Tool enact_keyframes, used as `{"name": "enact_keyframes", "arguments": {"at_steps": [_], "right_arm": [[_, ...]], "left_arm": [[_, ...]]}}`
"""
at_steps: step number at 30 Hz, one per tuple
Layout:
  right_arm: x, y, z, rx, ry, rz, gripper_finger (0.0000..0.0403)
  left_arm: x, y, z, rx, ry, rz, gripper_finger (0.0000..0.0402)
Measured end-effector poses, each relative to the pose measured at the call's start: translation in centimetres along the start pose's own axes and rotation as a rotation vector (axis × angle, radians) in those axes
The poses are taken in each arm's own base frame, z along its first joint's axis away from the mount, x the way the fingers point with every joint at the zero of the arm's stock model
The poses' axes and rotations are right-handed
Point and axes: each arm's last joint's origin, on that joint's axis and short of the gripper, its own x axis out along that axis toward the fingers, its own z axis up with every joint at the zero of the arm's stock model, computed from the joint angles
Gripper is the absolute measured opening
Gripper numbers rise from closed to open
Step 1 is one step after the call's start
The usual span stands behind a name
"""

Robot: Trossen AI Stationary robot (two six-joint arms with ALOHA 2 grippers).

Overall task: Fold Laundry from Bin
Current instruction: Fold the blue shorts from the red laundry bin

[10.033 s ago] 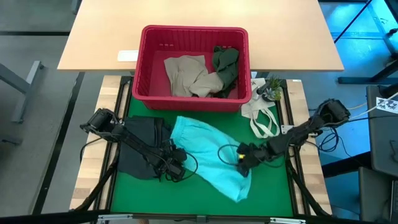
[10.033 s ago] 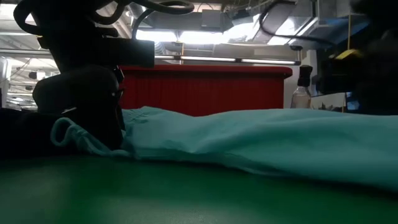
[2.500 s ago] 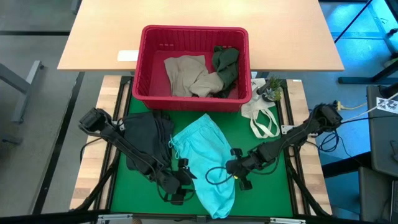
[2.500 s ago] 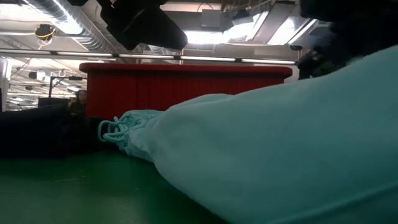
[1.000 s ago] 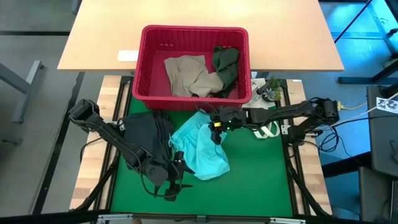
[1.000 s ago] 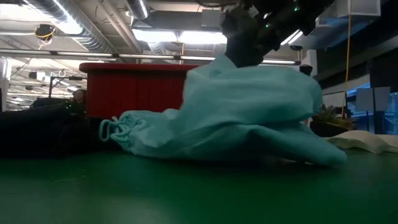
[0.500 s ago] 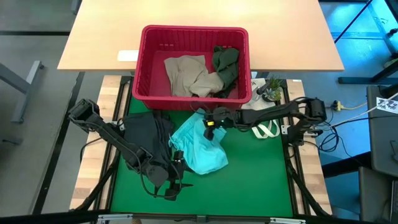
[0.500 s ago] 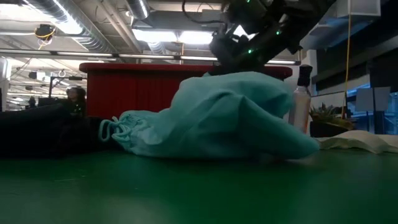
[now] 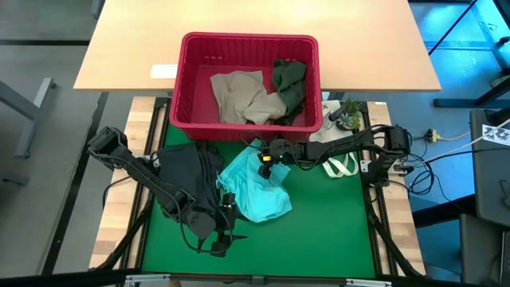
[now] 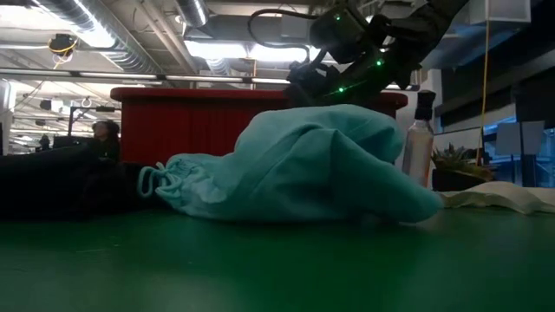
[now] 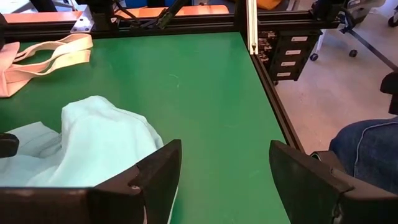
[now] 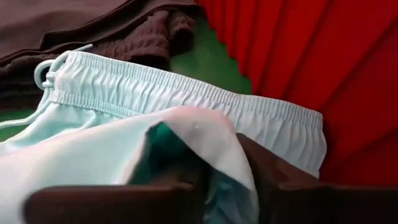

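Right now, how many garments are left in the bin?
2: a beige garment left-centre and a dark olive garment at the right of the red bin. More may lie underneath.

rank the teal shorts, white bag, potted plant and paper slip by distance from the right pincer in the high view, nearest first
From the right pincer:
1. Teal shorts, right under it on the green mat.
2. White bag, to its right.
3. Potted plant, at the far right, beside the bin.
4. Paper slip, on the far table, left of the bin.

Right gripper (image 12: 211,180) fingertips buried under a fold of the teal shorts (image 12: 186,124). Only 1 knee of a seated person (image 11: 367,146), cut off at the edge.
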Motion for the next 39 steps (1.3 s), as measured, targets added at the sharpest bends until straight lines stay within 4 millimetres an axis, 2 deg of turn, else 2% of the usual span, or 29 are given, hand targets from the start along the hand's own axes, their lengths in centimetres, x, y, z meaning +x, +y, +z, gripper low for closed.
{"name": "enact_keyframes", "arguments": {"at_steps": [7,13,21,25,34,39], "right_arm": [[0.0,0.0,0.0,-0.002,0.000,0.000,0.0206],[-1.1,-0.1,1.0,-0.112,-0.036,0.005,0.0259],[-3.2,-0.2,2.6,-0.131,-0.098,0.029,0.0271],[-3.4,0.0,2.9,-0.138,-0.116,0.052,0.0271],[-3.2,0.0,2.7,-0.139,-0.094,0.080,0.0271],[-3.2,-0.2,1.7,-0.153,0.009,0.069,0.0271]], "left_arm": [[0.3,0.0,-0.1,0.002,-0.001,0.015,0.0236],[2.0,0.0,-0.9,0.023,-0.005,0.044,0.0236],[4.9,0.6,-1.9,0.023,-0.019,0.078,0.0236],[5.9,0.8,-2.4,0.018,-0.016,0.081,0.0236],[6.0,0.6,-2.6,0.022,-0.010,0.075,0.0236],[5.9,0.4,-2.7,0.025,-0.010,0.068,0.0236]]}}
